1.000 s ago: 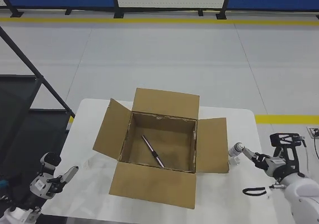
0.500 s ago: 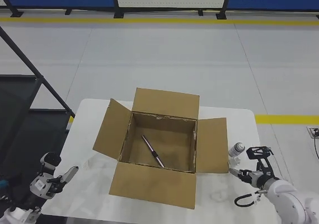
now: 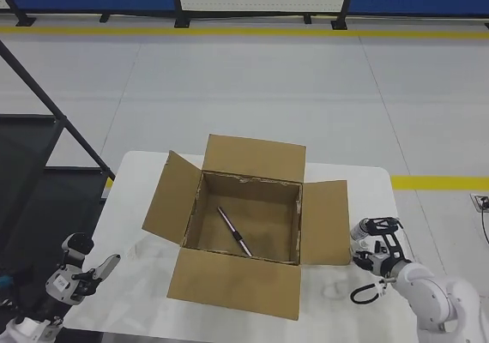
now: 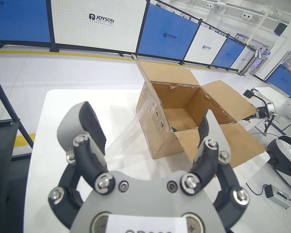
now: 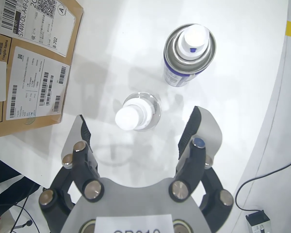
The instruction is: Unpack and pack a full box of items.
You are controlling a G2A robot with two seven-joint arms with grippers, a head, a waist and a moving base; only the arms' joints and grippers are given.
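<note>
Right gripper (image 5: 140, 118) spread, empty; clear bottle (image 5: 135, 116) upright just ahead, spray can (image 5: 189, 54) beyond, box (image 5: 31, 49) alongside. Left gripper (image 4: 148, 111) spread, empty; box well ahead.

Bright overhead light, soft shadows, curved edges

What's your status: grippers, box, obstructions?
Left gripper open. Right gripper open at clear bottle, spray can beside it. Box open, rod inside.
</note>
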